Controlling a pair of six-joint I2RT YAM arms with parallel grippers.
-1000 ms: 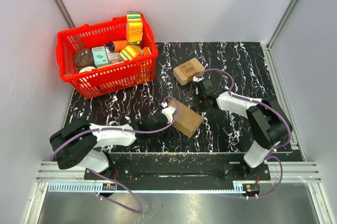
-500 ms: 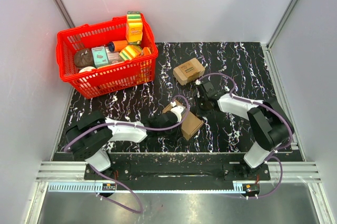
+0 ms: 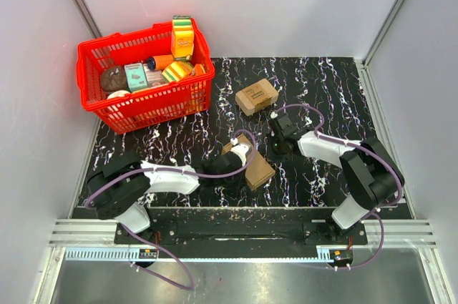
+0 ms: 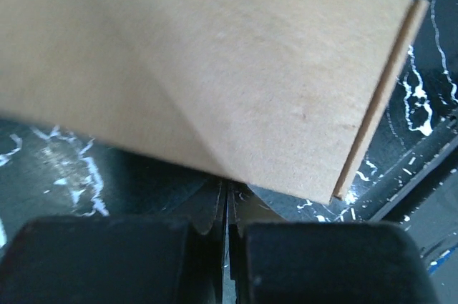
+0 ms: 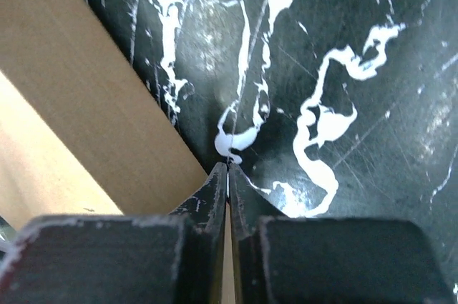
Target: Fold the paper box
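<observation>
My left gripper: shut, empty, at paper box. My right gripper: closed, empty, beside box over tabletop.

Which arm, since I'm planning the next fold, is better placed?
Probably left: the left end effector, shut, sits at the paper box; the right end effector, also shut, points at table beside it.

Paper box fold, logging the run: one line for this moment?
left gripper: shut, at box; right gripper: shut, beside box; box: on table
</observation>
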